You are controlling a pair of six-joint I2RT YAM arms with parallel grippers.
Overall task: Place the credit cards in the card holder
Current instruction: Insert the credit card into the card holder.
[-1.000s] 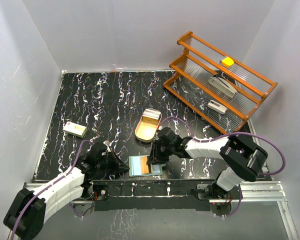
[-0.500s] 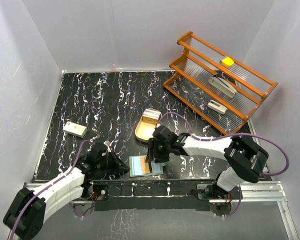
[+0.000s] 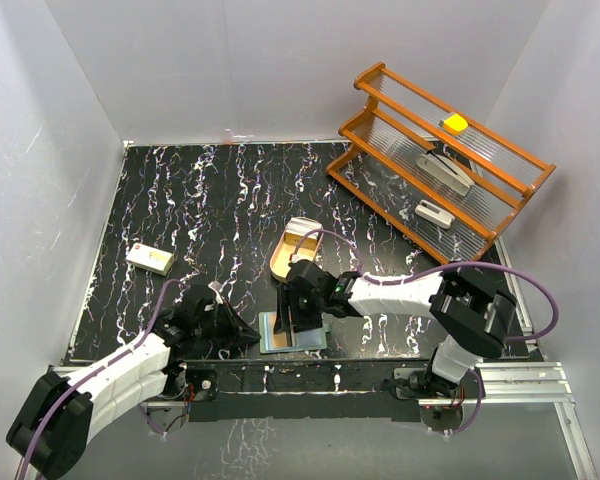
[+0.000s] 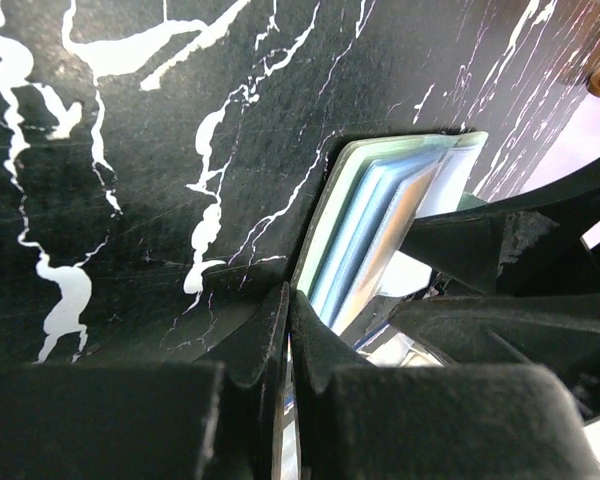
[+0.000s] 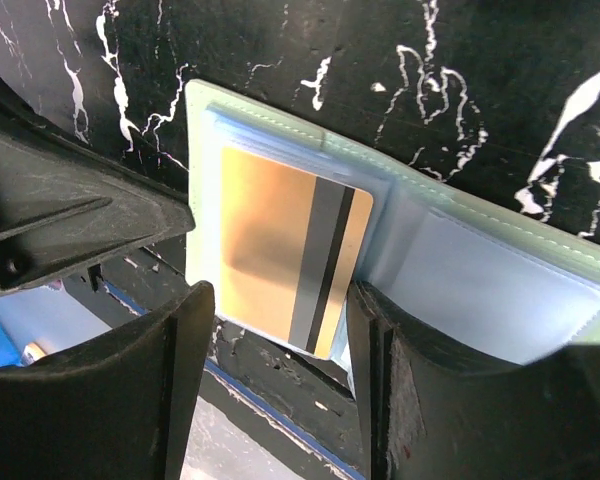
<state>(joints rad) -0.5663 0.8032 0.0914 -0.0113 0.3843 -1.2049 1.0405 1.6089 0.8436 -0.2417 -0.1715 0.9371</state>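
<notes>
Looking down, right wrist and top external show credit card (image 5: 270,250) stripe.

**Colours and patterns, tabletop**

Table (image 3: 230,200): black with white marbled veins all over.
Card holder (image 5: 540,290) at 6 o'clock: pale teal-green cover, pale stitching, blue-grey pockets.
Credit card (image 5: 280,250): orange-tan with a gold sheen, one grey band, one black stripe.
Tray (image 3: 280,255) near centre: tan wood.
Rack (image 3: 400,150) at 2 o'clock: orange-brown frame, clear ribbed shelves, with a small yellow item (image 3: 455,123).
Box (image 3: 150,259) at 9 o'clock: cream-white.
Walls (image 3: 280,60): plain white.
Left arm (image 3: 120,372) and right arm (image 3: 395,293): white shells, black joints.
</notes>
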